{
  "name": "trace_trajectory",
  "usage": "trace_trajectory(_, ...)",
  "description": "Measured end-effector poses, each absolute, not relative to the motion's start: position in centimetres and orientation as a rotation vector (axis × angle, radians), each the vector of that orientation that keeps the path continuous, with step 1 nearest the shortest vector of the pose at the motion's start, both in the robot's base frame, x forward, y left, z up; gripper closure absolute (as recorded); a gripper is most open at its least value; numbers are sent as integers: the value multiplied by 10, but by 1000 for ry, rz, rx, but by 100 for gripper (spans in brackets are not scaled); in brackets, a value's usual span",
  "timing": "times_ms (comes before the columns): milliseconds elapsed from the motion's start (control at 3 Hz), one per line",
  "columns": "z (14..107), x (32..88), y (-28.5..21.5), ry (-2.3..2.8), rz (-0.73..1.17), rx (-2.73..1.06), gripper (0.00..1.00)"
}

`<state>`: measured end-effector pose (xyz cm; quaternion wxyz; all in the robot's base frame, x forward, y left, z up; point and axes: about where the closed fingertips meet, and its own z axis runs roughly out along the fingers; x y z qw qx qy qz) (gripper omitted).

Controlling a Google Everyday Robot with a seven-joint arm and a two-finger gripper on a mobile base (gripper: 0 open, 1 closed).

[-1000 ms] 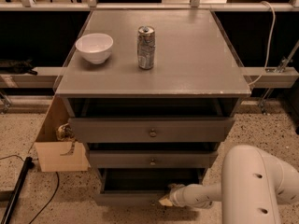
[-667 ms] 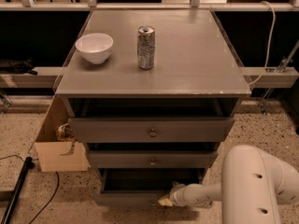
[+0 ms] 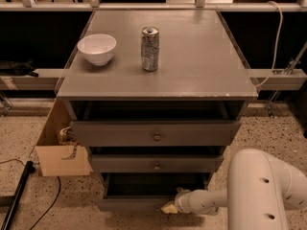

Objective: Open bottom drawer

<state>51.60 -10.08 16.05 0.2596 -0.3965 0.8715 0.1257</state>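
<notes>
The bottom drawer (image 3: 129,203) is the lowest of three grey drawers in the cabinet. It is pulled out, with its dark inside showing above its thin flat front. My gripper (image 3: 169,207) is at the middle of that front, at the end of the white arm (image 3: 216,201) that reaches in from the lower right. The drawer's knob is hidden behind the gripper. The two drawers above, each with a small round knob (image 3: 157,136), also stand partly out.
On the grey cabinet top (image 3: 201,56) stand a white bowl (image 3: 97,48) and a silver can (image 3: 150,48). A cardboard box (image 3: 60,150) leans at the cabinet's left on the speckled floor. A black cable (image 3: 19,195) lies at lower left.
</notes>
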Motion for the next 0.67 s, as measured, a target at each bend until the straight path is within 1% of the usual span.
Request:
trace_trajectory(333, 156, 489, -108, 2380, 332, -1096, 46)
trace_trajectory(667, 158, 489, -107, 2380, 332, -1096, 70)
